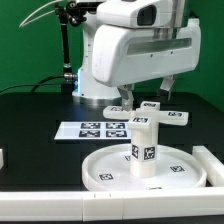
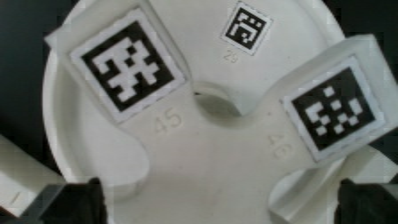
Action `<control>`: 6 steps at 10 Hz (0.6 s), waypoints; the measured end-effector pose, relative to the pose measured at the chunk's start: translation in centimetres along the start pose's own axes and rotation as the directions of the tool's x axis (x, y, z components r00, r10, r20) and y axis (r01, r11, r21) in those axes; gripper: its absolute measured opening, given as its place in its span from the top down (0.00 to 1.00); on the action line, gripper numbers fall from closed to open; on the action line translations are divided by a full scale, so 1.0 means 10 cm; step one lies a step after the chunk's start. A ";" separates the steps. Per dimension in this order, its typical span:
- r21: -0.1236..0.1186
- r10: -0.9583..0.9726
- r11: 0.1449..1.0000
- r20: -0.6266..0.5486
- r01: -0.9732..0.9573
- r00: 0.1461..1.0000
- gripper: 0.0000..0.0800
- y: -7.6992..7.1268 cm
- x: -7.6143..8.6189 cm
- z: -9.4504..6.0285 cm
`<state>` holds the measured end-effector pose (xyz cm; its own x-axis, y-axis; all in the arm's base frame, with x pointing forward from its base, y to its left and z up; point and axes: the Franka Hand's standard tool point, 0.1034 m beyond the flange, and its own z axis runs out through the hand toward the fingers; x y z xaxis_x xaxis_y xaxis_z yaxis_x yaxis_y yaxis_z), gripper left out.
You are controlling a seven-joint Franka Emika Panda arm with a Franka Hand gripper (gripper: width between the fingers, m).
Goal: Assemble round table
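The round disc [image 1: 105, 170] lies flat at the front of the table. The short leg [image 1: 143, 148] stands upright at its centre. The cross-shaped foot piece [image 1: 160, 115] sits on top of the leg, slightly tilted. My gripper [image 1: 147, 95] hangs just above and behind the foot. In the wrist view the foot [image 2: 205, 135] fills the picture, with three tags showing and a gap between two of its arms in the middle. My gripper [image 2: 217, 205] is open. Its dark fingertips [image 2: 80, 200] stand wide apart on either side of the foot's centre, and I see no contact.
The marker board [image 1: 98, 128] lies flat behind the disc toward the exterior view's left. A long white bar [image 1: 210, 165] lies at the exterior view's right of the disc. A small white piece [image 1: 4, 156] shows at the exterior view's left edge.
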<state>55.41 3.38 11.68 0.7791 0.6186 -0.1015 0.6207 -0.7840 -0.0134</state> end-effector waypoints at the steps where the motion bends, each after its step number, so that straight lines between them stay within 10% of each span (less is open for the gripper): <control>1: 0.000 0.000 1.000 0.001 0.000 1.000 0.19 0.00 0.00 0.02; 6: -0.004 0.002 1.000 -0.003 -0.002 1.000 0.19 0.03 0.00 0.08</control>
<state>55.51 3.05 10.91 0.7808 0.6170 -0.0984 0.6192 -0.7852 -0.0095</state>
